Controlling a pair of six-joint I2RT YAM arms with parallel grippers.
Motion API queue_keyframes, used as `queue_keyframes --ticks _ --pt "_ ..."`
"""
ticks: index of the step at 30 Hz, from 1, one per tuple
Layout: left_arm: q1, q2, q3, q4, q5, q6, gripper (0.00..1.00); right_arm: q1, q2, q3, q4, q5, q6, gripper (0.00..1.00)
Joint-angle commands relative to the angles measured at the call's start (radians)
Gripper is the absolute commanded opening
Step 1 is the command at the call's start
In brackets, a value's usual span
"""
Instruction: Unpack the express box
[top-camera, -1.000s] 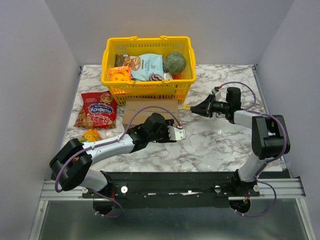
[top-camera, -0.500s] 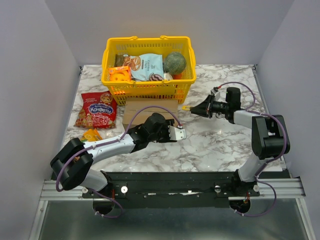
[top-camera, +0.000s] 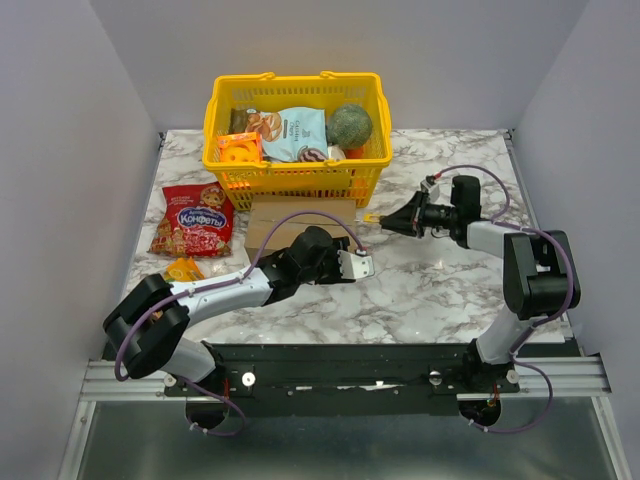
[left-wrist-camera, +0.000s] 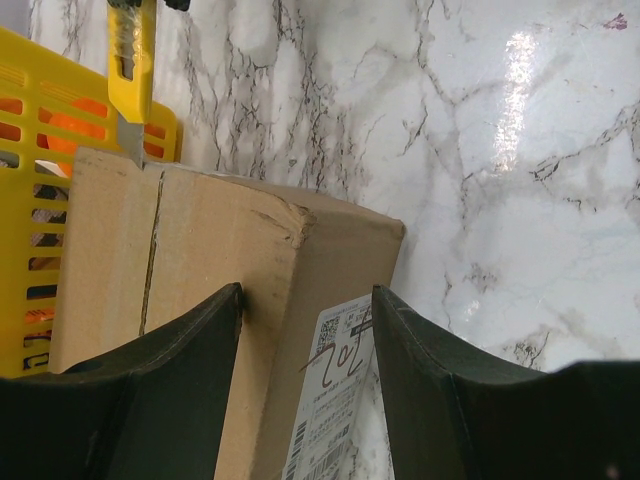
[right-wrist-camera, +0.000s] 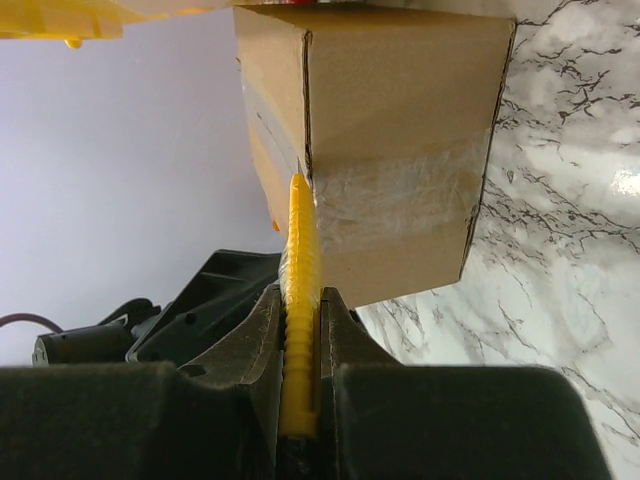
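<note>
The express box (top-camera: 300, 213), a brown cardboard carton, lies in front of the yellow basket, partly under my left arm. In the left wrist view its top seam, dented corner and white shipping label show (left-wrist-camera: 215, 250). My left gripper (top-camera: 357, 266) is open, its jaws (left-wrist-camera: 305, 370) straddling the box's near right edge. My right gripper (top-camera: 398, 222) is shut on a yellow utility knife (right-wrist-camera: 301, 250). The blade tip touches the box's taped end (right-wrist-camera: 390, 130) at the seam. The knife also shows in the left wrist view (left-wrist-camera: 131, 60).
The yellow shopping basket (top-camera: 297, 178), filled with packaged goods, stands behind the box. A red candy bag (top-camera: 193, 220) and a small orange packet (top-camera: 183, 269) lie at the left. Grey walls close in the marble table on three sides.
My right gripper has moved slightly left with the knife, bringing the blade tip to the box's end. The left arm has barely moved.
</note>
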Motion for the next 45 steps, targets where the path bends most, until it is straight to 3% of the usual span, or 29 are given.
queue_keyframes --ticks 1,18,31,45 --pt "-0.002 0.006 0.007 -0.014 -0.009 -0.015 0.63 -0.014 -0.02 0.038 0.029 0.025 0.0 0.01" --pt "-0.003 0.01 0.008 -0.011 -0.009 -0.018 0.63 -0.012 0.032 0.069 0.001 0.028 -0.016 0.0" --pt "-0.003 0.009 0.008 -0.022 -0.007 -0.015 0.63 -0.016 -0.02 0.037 -0.065 0.07 -0.069 0.0" --pt "-0.003 0.012 0.008 -0.022 -0.006 -0.022 0.63 -0.014 0.018 0.056 -0.024 0.024 -0.037 0.0"
